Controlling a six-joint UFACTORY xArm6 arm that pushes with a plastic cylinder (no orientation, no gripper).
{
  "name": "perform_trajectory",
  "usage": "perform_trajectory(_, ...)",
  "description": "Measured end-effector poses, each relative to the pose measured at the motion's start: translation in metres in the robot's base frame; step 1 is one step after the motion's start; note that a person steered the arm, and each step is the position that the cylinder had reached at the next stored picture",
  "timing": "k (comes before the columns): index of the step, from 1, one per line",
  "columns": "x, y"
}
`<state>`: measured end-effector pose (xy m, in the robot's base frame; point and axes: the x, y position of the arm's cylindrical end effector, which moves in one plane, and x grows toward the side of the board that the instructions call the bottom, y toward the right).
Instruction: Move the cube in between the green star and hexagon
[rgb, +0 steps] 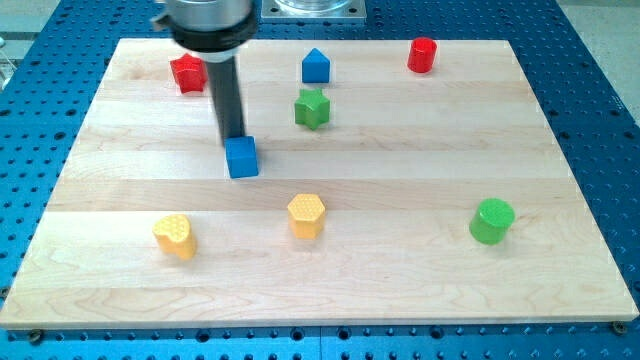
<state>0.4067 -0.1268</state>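
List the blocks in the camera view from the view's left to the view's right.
yellow heart → red star → blue cube → yellow hexagon → green star → blue house-shaped block → red cylinder → green cylinder

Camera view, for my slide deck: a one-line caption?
My tip behind the blue cube, with the green star and yellow hexagon to its right.

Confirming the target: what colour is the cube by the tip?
Blue cube, clear in the camera view.

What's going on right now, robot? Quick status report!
My tip at the blue cube's top edge, touching. Cube sits left of the gap between green star and yellow hexagon. Nothing in the way.
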Motion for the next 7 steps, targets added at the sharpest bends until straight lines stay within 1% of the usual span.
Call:
perform_trajectory(1, 0.053, -0.022)
perform_trajectory(2, 0.051, -0.010)
perform_trajectory(3, 0.045, -0.038)
perform_trajectory(4, 0.021, -0.017)
perform_trajectory(5, 0.007, 0.026)
perform_trajectory(6, 0.013, 0.020)
perform_trajectory(7, 0.044, 0.020)
